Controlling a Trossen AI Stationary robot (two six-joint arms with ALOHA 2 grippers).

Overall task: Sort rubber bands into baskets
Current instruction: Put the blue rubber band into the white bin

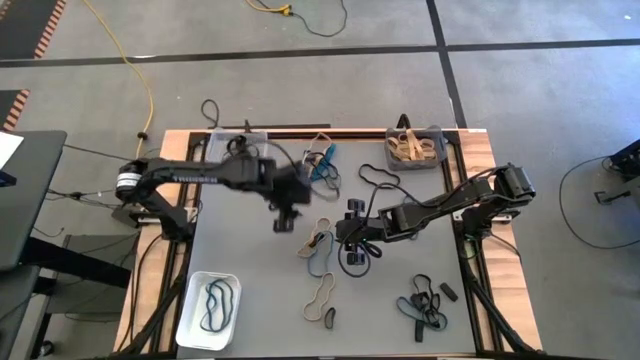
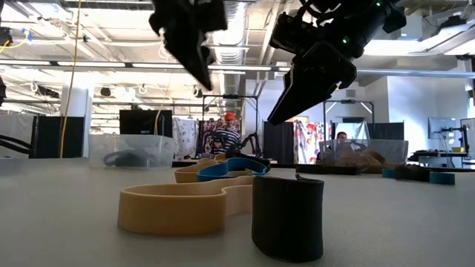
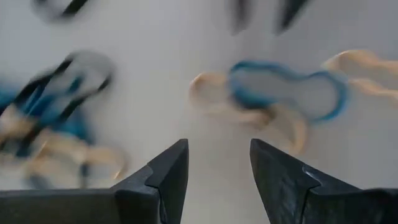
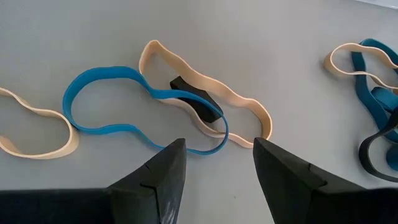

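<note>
Left gripper [image 1: 284, 219] hangs released at table centre; right gripper [image 1: 352, 236], released, at its 3 o'clock. Between them lie a tan band [image 4: 205, 93] and a blue band [image 4: 106, 78], overlapping. White basket [image 1: 192, 318] at 7 o'clock, grey basket [image 1: 437, 161] at 1.

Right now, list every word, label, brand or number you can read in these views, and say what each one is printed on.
"TROSSEN": white lettering along the left arm's forearm link in the high view, small but just readable.
Nothing else is readable: the baskets, rubber bands and table carry no visible text, and the screens and boards in the room behind, in the low view, are too small to make out.
</note>
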